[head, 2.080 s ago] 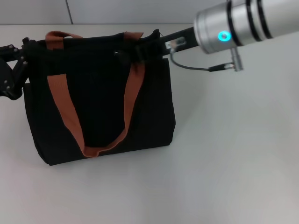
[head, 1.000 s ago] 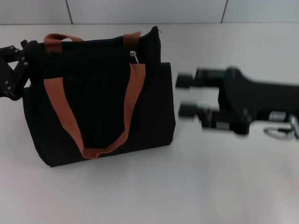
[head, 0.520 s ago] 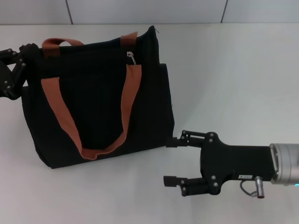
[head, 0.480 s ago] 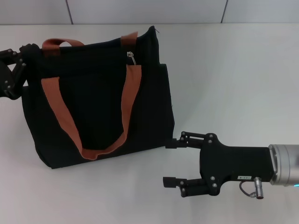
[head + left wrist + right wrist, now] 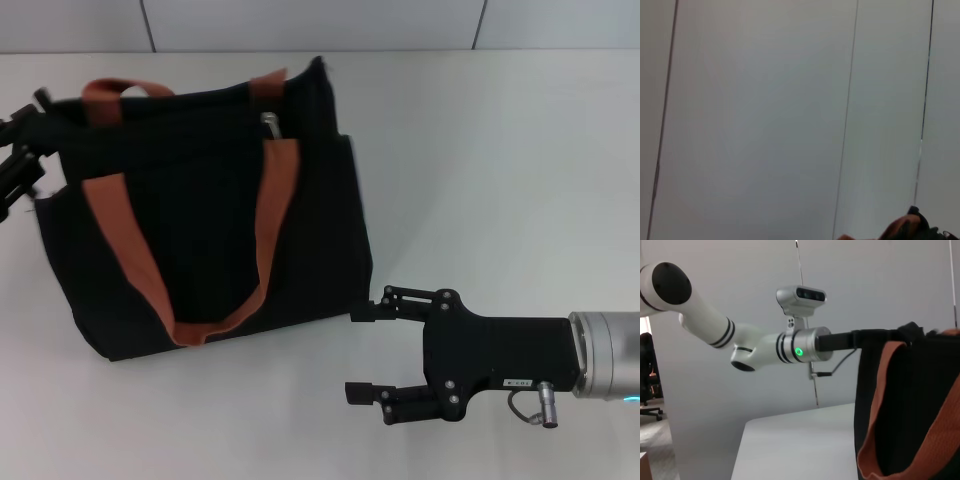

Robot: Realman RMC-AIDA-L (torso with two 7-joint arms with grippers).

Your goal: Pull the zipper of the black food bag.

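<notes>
The black food bag [image 5: 200, 220] stands on the white table at the left, with rust-brown strap handles [image 5: 262, 230]. The silver zipper [image 5: 268, 121] sits on the top zip line by the right-hand strap. My left gripper [image 5: 22, 150] is at the bag's upper left corner, opening to let go of the fabric there. The right wrist view shows it reaching the bag's top corner [image 5: 907, 335]. My right gripper [image 5: 362, 348] is open and empty, low on the table just off the bag's lower right corner, well away from the zipper. The bag also fills the right of the right wrist view [image 5: 912, 405].
The white table [image 5: 500, 150] stretches to the right of the bag and in front of it. A grey panelled wall [image 5: 300, 25] runs along the back edge. The left wrist view shows mostly wall, with a bit of the bag [image 5: 907, 230] at the edge.
My right gripper left the bag's top by the zipper and came down to the table at the front right, open. The bag has shifted slightly left with my left gripper.
</notes>
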